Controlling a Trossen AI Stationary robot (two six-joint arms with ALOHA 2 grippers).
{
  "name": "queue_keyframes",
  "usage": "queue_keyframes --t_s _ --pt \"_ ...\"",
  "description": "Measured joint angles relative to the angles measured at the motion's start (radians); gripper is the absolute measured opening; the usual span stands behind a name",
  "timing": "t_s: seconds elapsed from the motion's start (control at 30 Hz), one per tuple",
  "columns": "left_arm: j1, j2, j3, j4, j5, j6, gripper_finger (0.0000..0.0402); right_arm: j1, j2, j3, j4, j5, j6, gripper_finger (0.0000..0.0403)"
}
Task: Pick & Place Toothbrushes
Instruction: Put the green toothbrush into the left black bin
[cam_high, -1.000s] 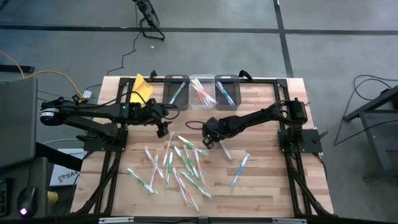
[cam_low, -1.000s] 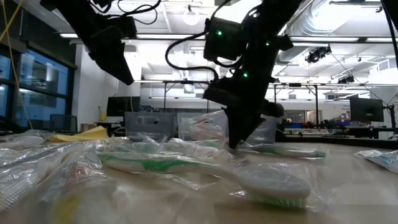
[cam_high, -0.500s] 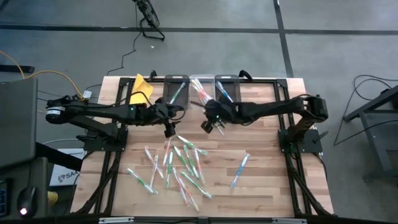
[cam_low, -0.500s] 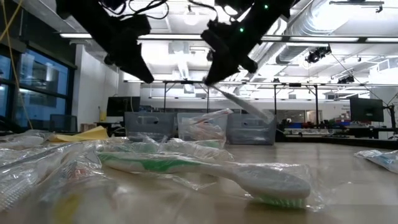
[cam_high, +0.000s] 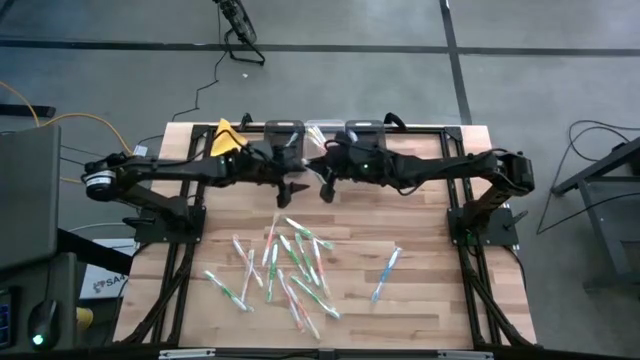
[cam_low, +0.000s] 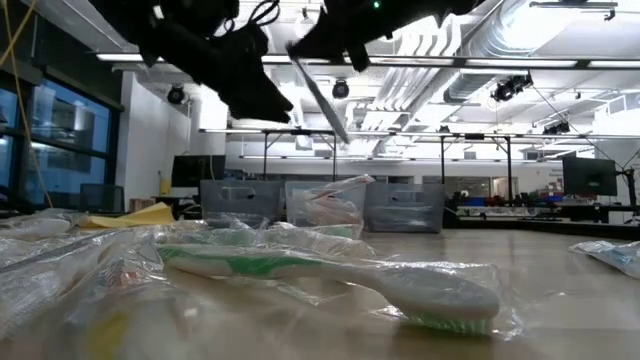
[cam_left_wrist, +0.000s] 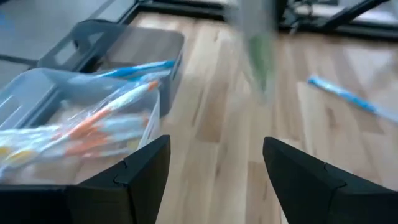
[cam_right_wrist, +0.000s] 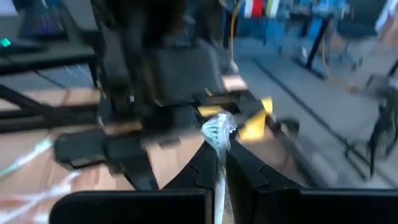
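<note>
Many wrapped toothbrushes lie in a loose pile on the wooden table, and a blue one lies apart to their right. My right gripper is shut on a green-and-white wrapped toothbrush, high above the table in front of the bins. My left gripper stands open just left of it, facing the hanging toothbrush, with nothing between its fingers. In the high view the two grippers, left and right, nearly meet. My right gripper pinches the wrapped toothbrush between its two fingers near one end; the crinkled wrapper end sticks out past the fingertips. The fingers point nearly level toward the table's left. The toothbrush hangs slanting below the fingers, clear of the table.
Three small clear bins stand in a row at the far edge; one holds blue toothbrushes, the one beside it red-orange ones. A yellow cloth lies at the far left. Bare wood lies right of the pile.
My right gripper has risen from the pile toward the far edge and the bins, tipping from pointing down to nearly level, and the toothbrush has come up clear of the table. My left gripper has gone toward the table's right, up to the right gripper.
</note>
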Motion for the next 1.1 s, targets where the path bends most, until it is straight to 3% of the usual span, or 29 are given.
queue_keyframes --t_s 0.27,0.53,0.67,0.93,1.1 --pt "0.04 0.009 0.0 0.156 0.186 -0.031 0.0251 -0.002 0.0 0.0 0.179 -0.01 -0.093 0.0009" --pt "0.039 0.009 0.0 0.281 0.263 -0.077 0.0244 0.005 0.001 0.0 0.289 -0.035 -0.15 0.0009" --pt "0.039 0.009 0.0 0.28 0.282 -0.077 0.0199 0.005 0.001 0.0 0.288 -0.036 -0.153 0.0011" --pt "0.04 0.009 0.0 0.269 0.264 -0.078 0.0023 0.006 0.001 0.0 0.283 -0.042 -0.157 0.0013" --pt "0.04 0.009 0.0 0.248 0.237 -0.077 0.0029 0.006 0.001 0.0 0.275 -0.033 -0.168 0.0032"
